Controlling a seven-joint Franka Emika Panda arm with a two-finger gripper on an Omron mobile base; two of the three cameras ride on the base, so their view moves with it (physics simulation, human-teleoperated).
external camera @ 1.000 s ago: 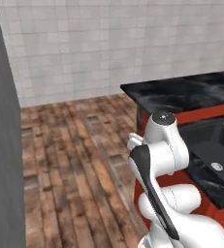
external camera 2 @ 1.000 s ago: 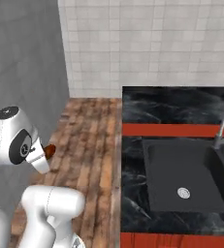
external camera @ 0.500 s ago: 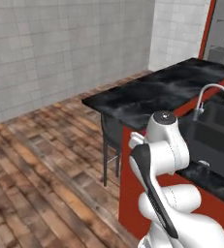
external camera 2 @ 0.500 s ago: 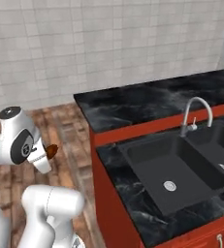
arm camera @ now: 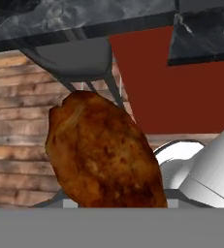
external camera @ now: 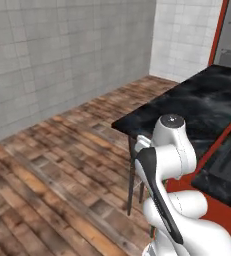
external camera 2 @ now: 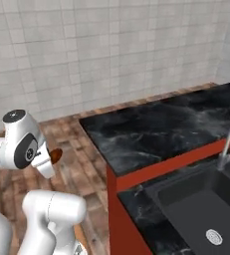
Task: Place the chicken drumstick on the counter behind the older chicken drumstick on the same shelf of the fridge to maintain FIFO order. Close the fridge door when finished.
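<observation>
Wooden floor behind browned, glossy chicken drumstick

Grey-white tiled walls meet at a corner, evenly lit. A floor of worn reddish-brown wooden planks runs beneath — beyond the fingers it shows as plank bands, with a red cabinet panel to their right. A dark sink basin with a silver tap sits nearby.

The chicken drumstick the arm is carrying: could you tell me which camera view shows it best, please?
The hand view: the chicken drumstick is large and close there, browned skin plain. In the right base view it is a small brown tip beside the white wrist.
</observation>
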